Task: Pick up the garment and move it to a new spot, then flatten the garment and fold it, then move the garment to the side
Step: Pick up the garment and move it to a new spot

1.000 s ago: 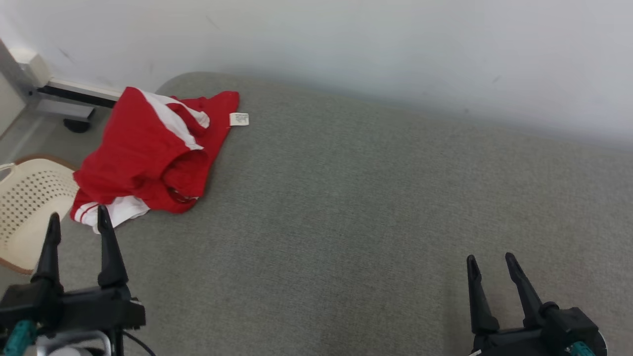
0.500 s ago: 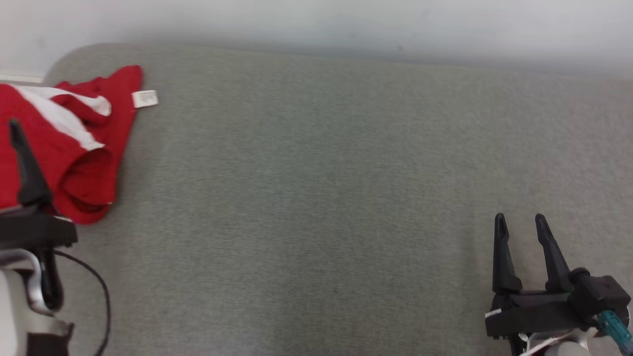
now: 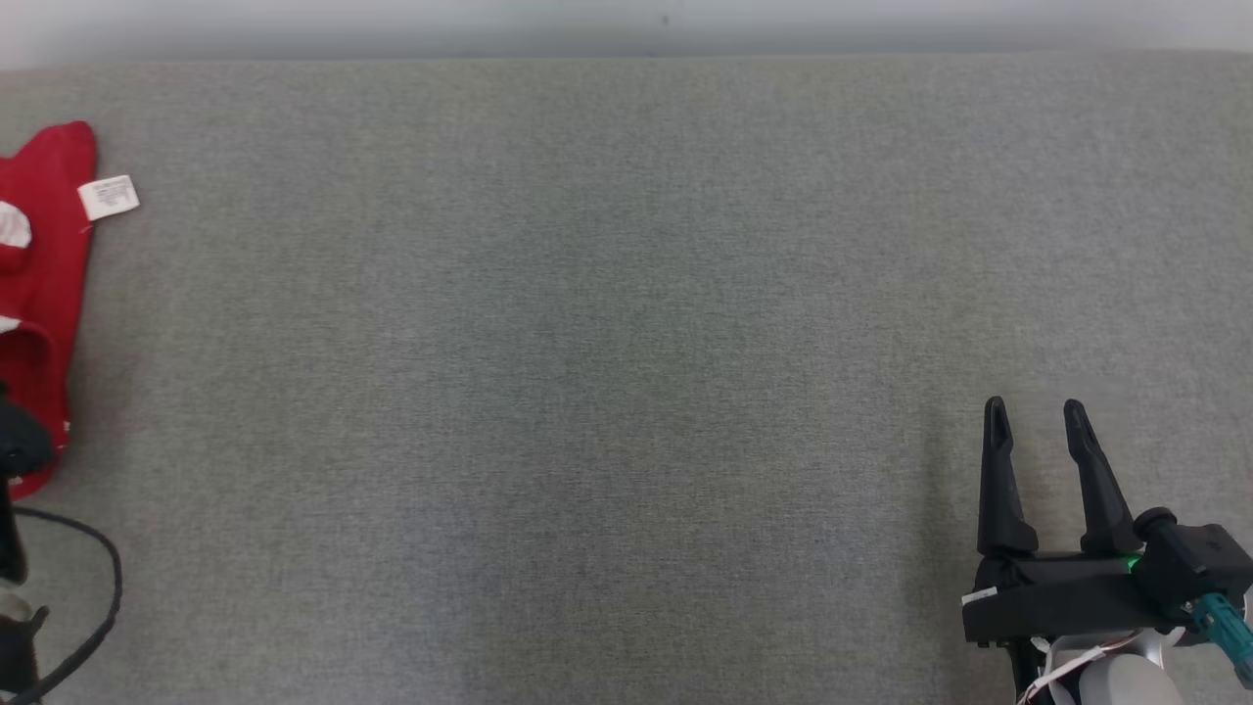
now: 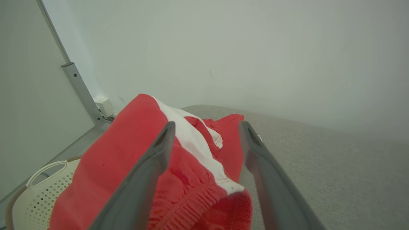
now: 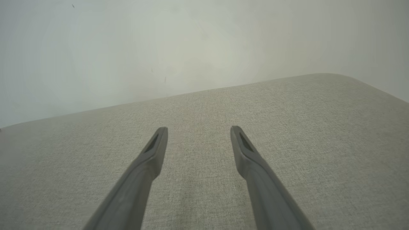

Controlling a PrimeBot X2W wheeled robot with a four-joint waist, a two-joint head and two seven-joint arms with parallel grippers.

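The garment (image 3: pixel 44 294) is red with white stripes and a white label. It lies crumpled at the far left edge of the head view on the grey fabric surface (image 3: pixel 626 343). In the left wrist view my left gripper (image 4: pixel 207 126) is open, its two fingers spread just above the garment (image 4: pixel 127 153), with red cloth showing between and below them. My right gripper (image 3: pixel 1034 404) stands open at the lower right, far from the garment. In the right wrist view the right gripper (image 5: pixel 199 128) has only bare grey fabric between its fingers.
A cream perforated basket (image 4: pixel 38 191) sits beside the surface's left end, to the left of the garment in the left wrist view. A pale wall (image 3: pixel 626 24) runs along the far edge. A black cable (image 3: pixel 98 597) loops at the lower left.
The head camera has swung right, so the garment now sits at the picture's left edge. The left gripper has come forward from the garment's near edge to over it. Both grippers have stayed open.
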